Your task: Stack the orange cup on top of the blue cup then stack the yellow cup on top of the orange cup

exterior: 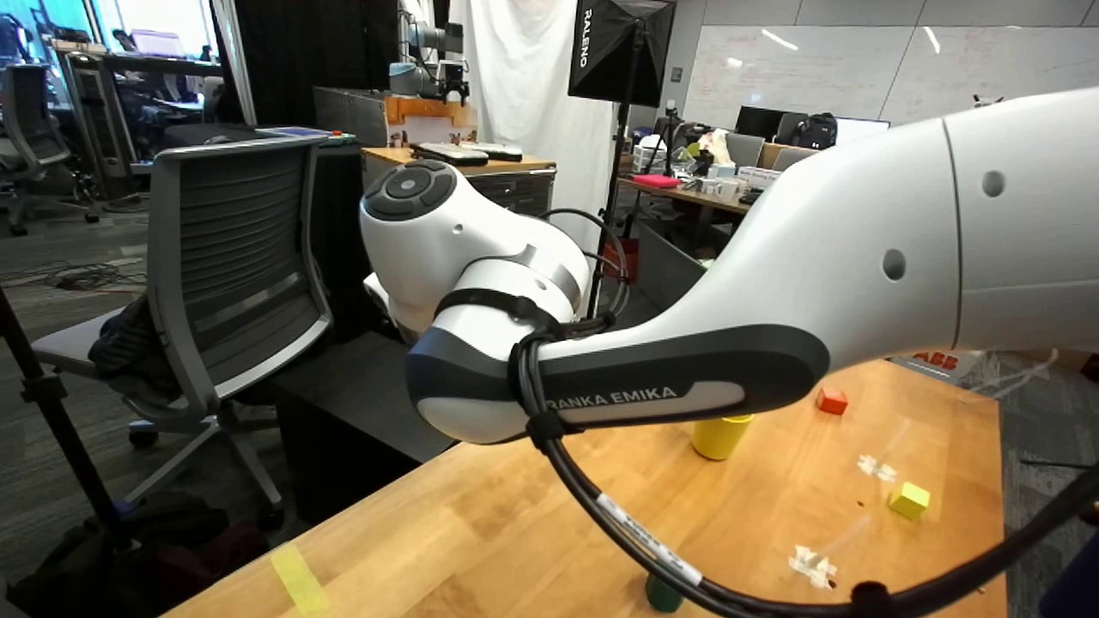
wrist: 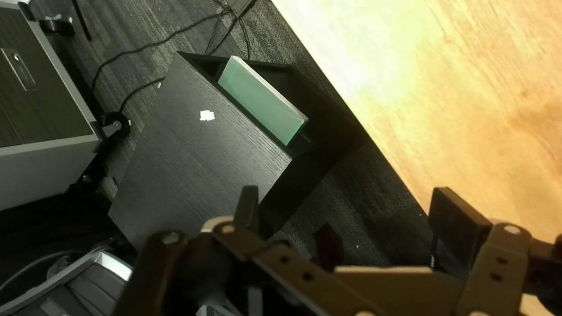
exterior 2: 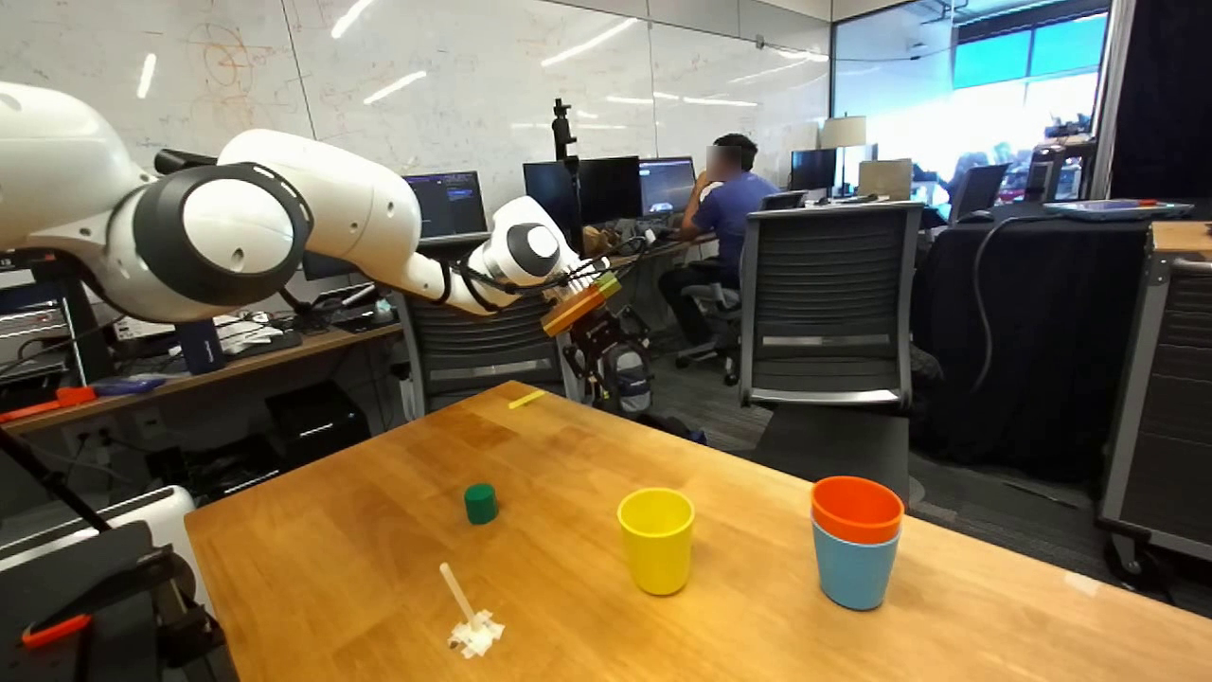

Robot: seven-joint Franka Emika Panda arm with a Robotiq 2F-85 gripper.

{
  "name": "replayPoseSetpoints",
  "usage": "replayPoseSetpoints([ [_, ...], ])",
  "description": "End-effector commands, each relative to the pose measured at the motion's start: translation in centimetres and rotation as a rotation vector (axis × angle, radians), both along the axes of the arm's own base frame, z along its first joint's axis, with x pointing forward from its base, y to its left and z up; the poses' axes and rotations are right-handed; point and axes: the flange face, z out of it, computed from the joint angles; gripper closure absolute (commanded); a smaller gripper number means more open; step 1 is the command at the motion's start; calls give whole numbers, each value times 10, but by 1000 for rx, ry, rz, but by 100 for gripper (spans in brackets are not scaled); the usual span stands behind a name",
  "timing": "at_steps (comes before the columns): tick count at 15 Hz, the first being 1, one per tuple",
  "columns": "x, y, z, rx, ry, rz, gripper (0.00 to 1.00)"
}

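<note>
Two cups stand stacked on the worktop: the orange cup sits upright in the blue cup, its upper part showing above the blue rim. The yellow cup stands upright, apart from that pair; in an exterior view it is between them and a short green cylinder. The pincer is wide, its jaws far apart, well away from all three cups; in the wrist view the floor, the worktop's edge and a dark box with a green panel in it show behind it. In an exterior view the arm hides part of the yellow cup, and a red block and a yellow block lie on the worktop. A pale stick rises, tilted, from a patch of white tape.
</note>
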Motion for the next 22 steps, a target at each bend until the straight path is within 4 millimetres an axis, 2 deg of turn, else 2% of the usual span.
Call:
replayPoseSetpoints([
  [1,-16,27,-27,-52,32,71,0],
  [7,-76,73,-124,-126,143,216,0],
  [9,-82,81,-123,-152,128,260,0],
  [11,-85,84,-117,-146,120,287,0],
  [13,-81,81,-101,-119,97,279,0],
  [17,-77,80,-52,-42,-27,280,0],
  [22,-86,84,-1,34,-177,332,0],
])
